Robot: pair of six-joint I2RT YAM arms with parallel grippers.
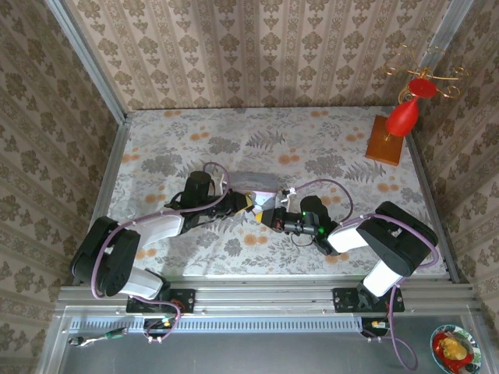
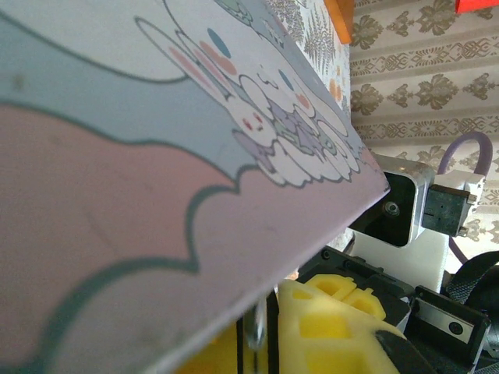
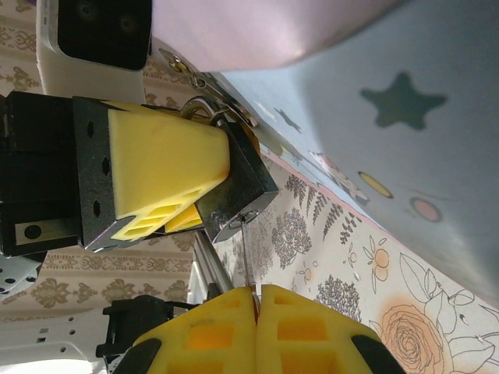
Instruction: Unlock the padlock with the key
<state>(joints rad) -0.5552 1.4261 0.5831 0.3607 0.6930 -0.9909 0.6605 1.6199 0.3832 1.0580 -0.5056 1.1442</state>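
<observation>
Overhead, table (image 1: 195, 140): floral top; two arms reach in from 6 o'clock and meet near its middle.
left gripper (image 1: 248, 204): just at 10 o'clock of the right gripper (image 1: 267, 216), tips nearly touching; the jaw gaps are too small to read from up here.
tin (image 1: 253, 182): one, pale, just at 12 o'clock of the two grippers.
red ornament (image 1: 405, 113): one, on a wooden base at the table's 2 o'clock corner, well apart from the arms.

left wrist, tin: its pastel blue and pink face with cartoon rabbits covers the view from 9 o'clock to the centre; its edge slants from 3 o'clock down to 7 o'clock.
left fingers (image 2: 327, 323): yellow, at 6 o'clock beneath that edge.

right wrist, padlock (image 3: 238, 183): one, black body, just left of centre; long axis runs from 11 to 5 o'clock, with the silvery shackle (image 3: 199, 105) at the 11 o'clock end and the keyhole face pointing to 5 o'clock.
left gripper's hold: narrow, its yellow pads clamped on the padlock body from the 9 o'clock side.
key (image 3: 246, 261): one, a thin dark sliver; long axis 12 to 6 o'clock, upper tip at the keyhole face; whether it is inside cannot be told.
right gripper's hold: two yellow fingers (image 3: 304, 331) pressed together at 6 o'clock, pinching the key's lower end.
tin, this view: blue side with a dark star from 12 to 4 o'clock; the shackle end lies near it, contact unclear.
</observation>
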